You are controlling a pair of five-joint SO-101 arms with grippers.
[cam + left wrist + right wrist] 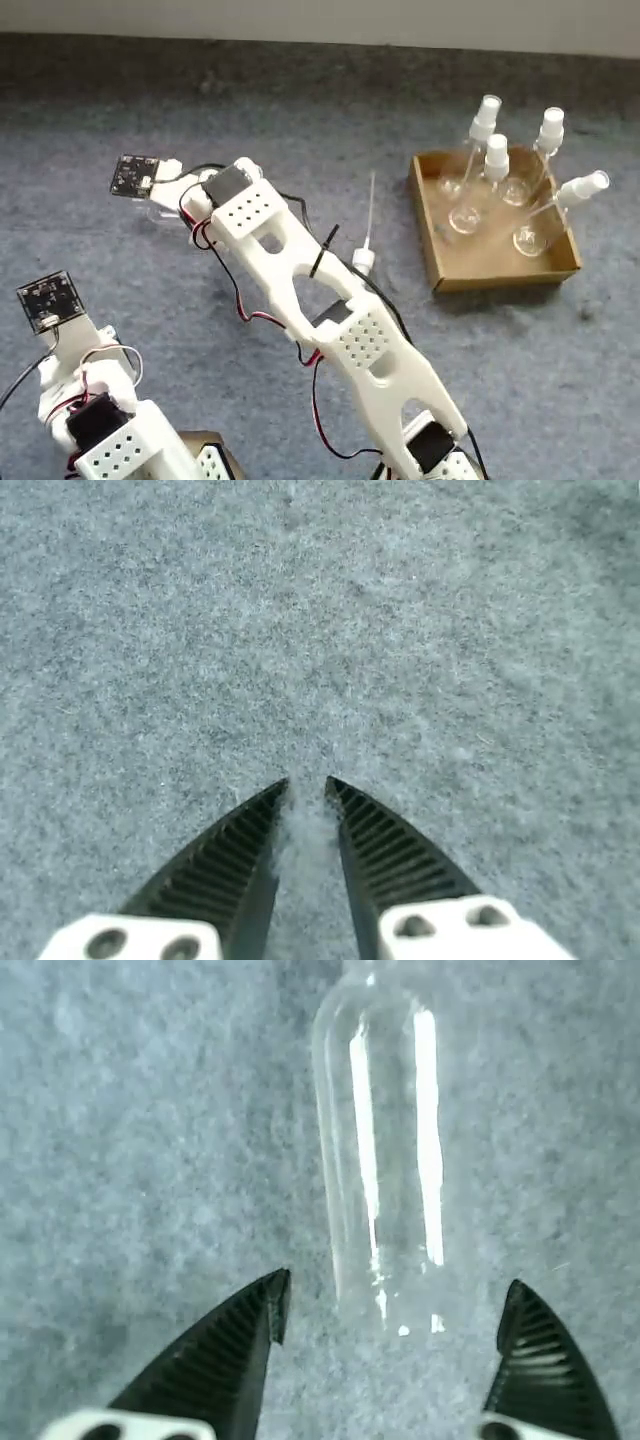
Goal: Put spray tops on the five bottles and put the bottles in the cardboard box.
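**While four bottles sit boxed, a fifth lies between the right claw's jaws**

Grey felt-like tabletop runs under everything in the high view.

Right arm: the biggest thing on it. It stretches from the near edge diagonally to the far left, with red and black wires along its white links. The right claw is spread wide and low over the felt. Its black ridged jaws stand either side of the bottle's end, and neither can be seen to touch it.

Left arm: folded at the near left corner, well apart from the box. The left claw is all but pressed together, with only a sliver of felt showing between the tips. It pinches nothing.

Cardboard box: shallow and open-topped, on the right side of the tabletop.

Four capped bottles: clear, each with a white spray top, all inside the box. The one at the near right corner tilts toward the right wall.

Fifth bottle: clear, lying on its side on the felt at the far left, lengthwise away from the right claw. Its neck end runs out of the wrist view, so I cannot tell whether it is capped.

Loose spray top: white, lying on the felt between the right arm and the box. Its thin dip tube points toward the far side.
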